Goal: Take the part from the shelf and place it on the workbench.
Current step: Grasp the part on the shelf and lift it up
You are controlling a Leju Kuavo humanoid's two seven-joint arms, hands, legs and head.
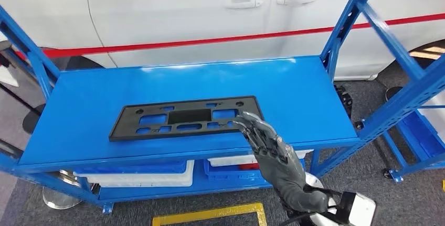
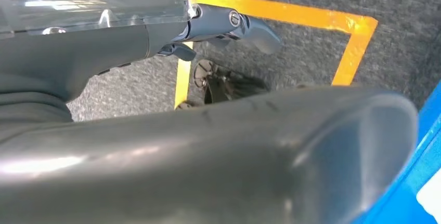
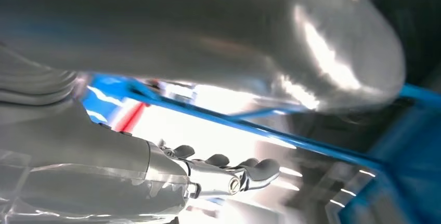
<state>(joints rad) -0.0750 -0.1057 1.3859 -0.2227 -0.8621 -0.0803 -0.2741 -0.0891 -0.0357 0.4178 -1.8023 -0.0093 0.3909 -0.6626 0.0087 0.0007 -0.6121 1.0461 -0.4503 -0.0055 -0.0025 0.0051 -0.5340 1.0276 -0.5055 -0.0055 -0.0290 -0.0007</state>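
Behind the blue shelf (image 1: 78, 110) stands a white car (image 1: 183, 11); white and blue bins (image 1: 141, 176) sit below. The flat black part (image 1: 184, 117) lies lengthwise along the top shelf. The right hand (image 1: 265, 142), fingers spread, reaches its near right corner, empty. The left hand (image 2: 229, 24) hangs empty, fingers extended.

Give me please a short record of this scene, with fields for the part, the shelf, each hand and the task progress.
part: flat black plate with cut-outs, lying on the shelf top
shelf: blue metal rack, white and blue bins on the lower level
right hand: fingers spread, at the part's right end, nothing held
left hand: hanging over grey floor with yellow tape, nothing held
background: white car with red stripe
progress: part not yet lifted
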